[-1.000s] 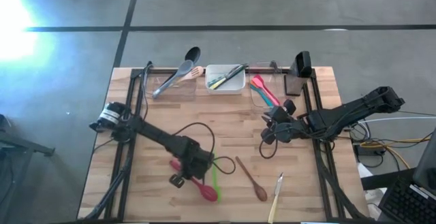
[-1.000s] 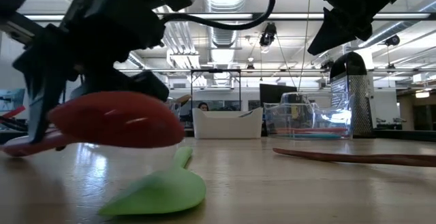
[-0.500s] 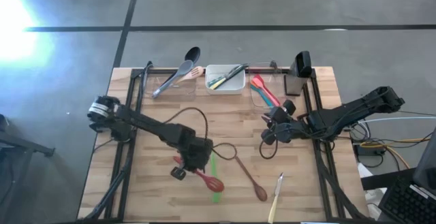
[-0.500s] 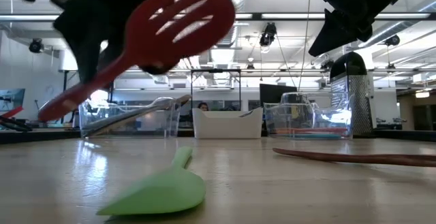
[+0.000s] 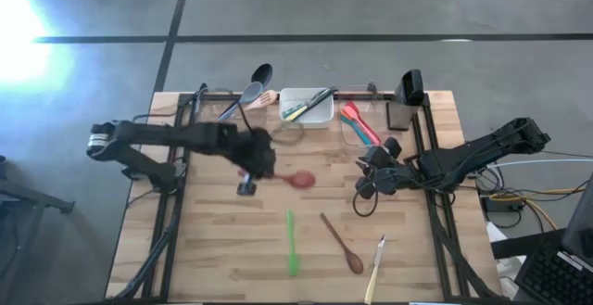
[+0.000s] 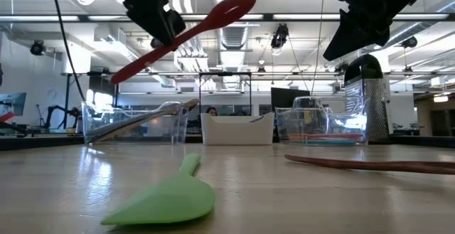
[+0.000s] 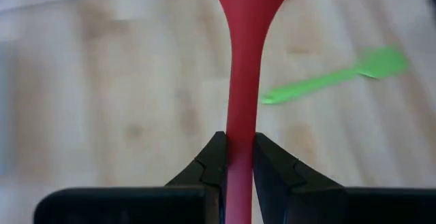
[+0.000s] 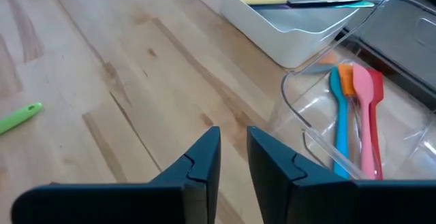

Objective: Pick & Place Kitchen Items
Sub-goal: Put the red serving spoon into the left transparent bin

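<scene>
**Red slotted spoon in transit, three utensils left on the desk**

While the left end effector (image 5: 252, 161) carries the red slotted spoon (image 5: 295, 179) above the middle of the desk (image 5: 213, 249), its fingers (image 7: 212, 161) are clamped on the slim handle, head pointing toward the right arm's side.

Progress, judged from how things lie:
- Clear left tub (image 5: 236, 115) at the far edge: black and grey spoons plus a wooden utensil, handles leaning out.
- White tub (image 5: 306, 108): cutlery inside.
- Clear right tub (image 5: 357, 127): pink, blue and orange spatulas (clearest in the right wrist view (image 8: 354, 108)).
- On the desk, unsorted: green spatula (image 5: 292, 242), wooden spoon (image 5: 343, 244), cream-handled knife (image 5: 376, 268), all at the near side.
- So most items look binned; one is in the air and three wait. Which tub the red spoon is bound for I cannot tell.

Right end effector (image 5: 366, 183) hangs above the desk just in front of the clear right tub, jaws nearly together with a narrow gap, nothing between them.

Change against the earlier frames: a second ago the red spoon sat low at the near side, beside the green spatula. It has since been lifted and swung toward the far edge, the left arm pulling back with it. Green spatula, wooden spoon and knife unmoved; right arm unmoved.
</scene>
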Robot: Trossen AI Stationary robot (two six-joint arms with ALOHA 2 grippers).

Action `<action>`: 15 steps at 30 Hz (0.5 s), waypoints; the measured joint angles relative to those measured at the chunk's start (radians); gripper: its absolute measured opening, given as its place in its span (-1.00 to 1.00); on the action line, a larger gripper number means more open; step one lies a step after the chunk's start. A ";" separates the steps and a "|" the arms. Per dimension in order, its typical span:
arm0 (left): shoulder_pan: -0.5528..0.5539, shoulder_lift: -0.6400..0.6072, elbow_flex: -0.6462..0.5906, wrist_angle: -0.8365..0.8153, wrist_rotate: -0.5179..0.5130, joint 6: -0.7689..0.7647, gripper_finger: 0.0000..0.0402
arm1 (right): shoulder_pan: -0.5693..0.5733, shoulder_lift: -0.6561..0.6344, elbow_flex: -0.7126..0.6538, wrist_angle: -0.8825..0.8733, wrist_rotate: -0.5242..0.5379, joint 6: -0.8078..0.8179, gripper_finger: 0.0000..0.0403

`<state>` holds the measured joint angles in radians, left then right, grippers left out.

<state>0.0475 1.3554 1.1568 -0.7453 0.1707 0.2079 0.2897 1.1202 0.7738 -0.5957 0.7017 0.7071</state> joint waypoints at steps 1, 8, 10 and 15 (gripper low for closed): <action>0.029 -0.018 0.000 -0.002 -0.018 0.004 -0.77 | 0.000 0.000 0.000 0.000 0.000 0.000 -0.69; 0.272 -0.083 0.001 0.000 -0.173 0.032 -0.77 | 0.000 0.000 0.000 -0.002 -0.003 -0.008 -0.71; 0.348 -0.084 0.001 0.010 -0.183 0.041 -0.77 | 0.000 0.000 0.000 -0.003 -0.003 -0.008 -0.70; 0.519 -0.081 0.001 0.081 -0.191 0.068 -0.77 | 0.000 0.000 -0.004 -0.003 -0.003 -0.011 -0.68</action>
<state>0.5661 1.2745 1.1576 -0.6640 -0.0206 0.2760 0.2897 1.1202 0.7699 -0.5984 0.6987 0.6960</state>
